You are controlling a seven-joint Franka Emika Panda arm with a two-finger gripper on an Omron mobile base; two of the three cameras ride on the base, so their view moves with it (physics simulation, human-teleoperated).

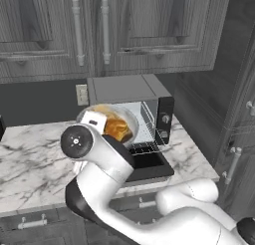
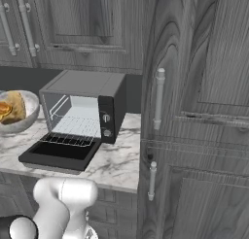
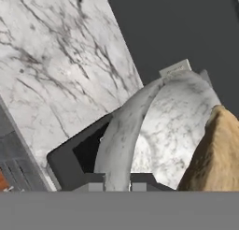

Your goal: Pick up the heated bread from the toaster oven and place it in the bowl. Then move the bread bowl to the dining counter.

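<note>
Looking from the left side of your scene, you have the marble worktop [image 1: 30,154] running under grey wall cabinets [image 1: 74,30], with a wall outlet [image 1: 81,94] on the dark backsplash. Next, your bowl [image 1: 130,120] is lifted off the worktop, in front of the left part of the toaster oven [image 1: 129,89], tilted so its inside faces the left base camera, and the bread [image 1: 117,129] sits inside it, golden-orange against the marbled wall. Your gripper [image 3: 117,187] is clamped on the bowl's rim: in the hand view the rim [image 3: 126,131] arcs up from between the two dark fingers [image 3: 93,187], which sit tight on either side of it, so call the grip closed on the bowl. Bread shows at the right of the hand view too, resting inside the bowl, touching its wall. In the right base view the bowl hangs at the far left edge, clear of the worktop, with the bread in it, just left of the toaster oven. Toaster oven stands on the worktop with its black door [image 2: 61,155] dropped flat and open toward you, wire rack [image 2: 73,136] partly slid out over the door and bare, knobs [image 2: 106,125] on the black side panel. Right of the oven you have a short stretch of worktop, then a tall grey cabinet [image 2: 199,111] with vertical handles [image 2: 159,99].
</note>
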